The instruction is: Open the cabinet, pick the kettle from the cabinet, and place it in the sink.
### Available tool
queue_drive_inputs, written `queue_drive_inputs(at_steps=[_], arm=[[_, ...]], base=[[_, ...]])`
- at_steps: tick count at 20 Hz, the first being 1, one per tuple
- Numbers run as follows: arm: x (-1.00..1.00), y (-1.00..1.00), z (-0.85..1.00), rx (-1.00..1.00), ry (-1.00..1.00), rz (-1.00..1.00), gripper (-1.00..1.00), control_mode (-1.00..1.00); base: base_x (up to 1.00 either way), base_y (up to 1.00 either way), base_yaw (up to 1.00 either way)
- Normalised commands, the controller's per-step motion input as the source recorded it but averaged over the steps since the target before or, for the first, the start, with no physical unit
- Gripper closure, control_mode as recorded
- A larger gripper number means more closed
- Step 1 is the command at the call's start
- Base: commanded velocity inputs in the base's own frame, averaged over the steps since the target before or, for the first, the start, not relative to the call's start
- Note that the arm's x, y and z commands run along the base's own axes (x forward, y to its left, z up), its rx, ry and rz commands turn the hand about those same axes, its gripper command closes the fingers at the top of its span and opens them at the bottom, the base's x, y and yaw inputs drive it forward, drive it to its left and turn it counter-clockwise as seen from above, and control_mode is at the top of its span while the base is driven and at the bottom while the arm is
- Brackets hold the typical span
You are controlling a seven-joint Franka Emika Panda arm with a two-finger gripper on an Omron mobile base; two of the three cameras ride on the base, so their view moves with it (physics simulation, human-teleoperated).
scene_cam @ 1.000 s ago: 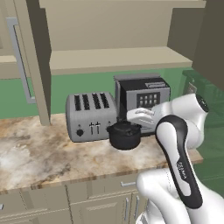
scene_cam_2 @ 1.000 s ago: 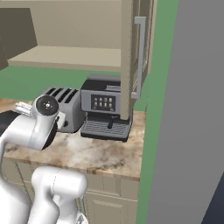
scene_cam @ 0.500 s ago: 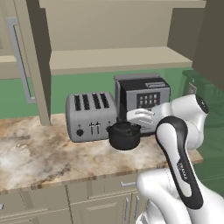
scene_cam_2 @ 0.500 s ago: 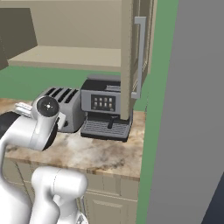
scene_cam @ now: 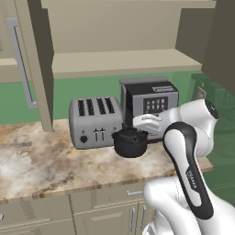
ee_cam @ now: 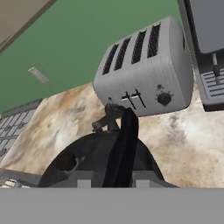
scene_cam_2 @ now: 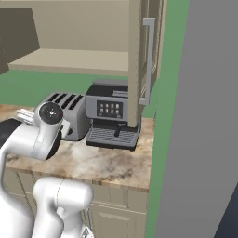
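Right now you are looking at the white arm's two-finger gripper (scene_cam: 137, 125) reaching over the small squat black kettle (scene_cam: 130, 142), its fingers standing wide apart around the kettle's arched black handle (ee_cam: 124, 148), as the hand view is showing from just above the lid. The kettle is sitting near the front edge of the mottled brown stone counter (scene_cam: 41, 160), just in front of the silver four-slot toaster (scene_cam: 94, 121) and beside the black-and-silver coffee machine (scene_cam: 149, 101) towards the counter's right end. Above them the beige wall cabinet (scene_cam: 119, 59) is standing open, its door with the long silver bar handle (scene_cam: 20, 64) swinging out at the left.
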Motion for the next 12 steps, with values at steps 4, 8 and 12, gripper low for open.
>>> queue_drive_inputs(at_steps=[4,8,12], arm=[[0.00,0.00,0.00,0.00,0.00,0.00,1.00,-1.00],[0.00,0.00,0.00,0.00,0.00,0.00,1.00,1.00],[0.00,0.00,0.00,0.00,0.00,0.00,1.00,1.00]], base=[[0.00,0.00,0.00],[0.00,0.00,0.00],[0.00,0.00,0.00]])
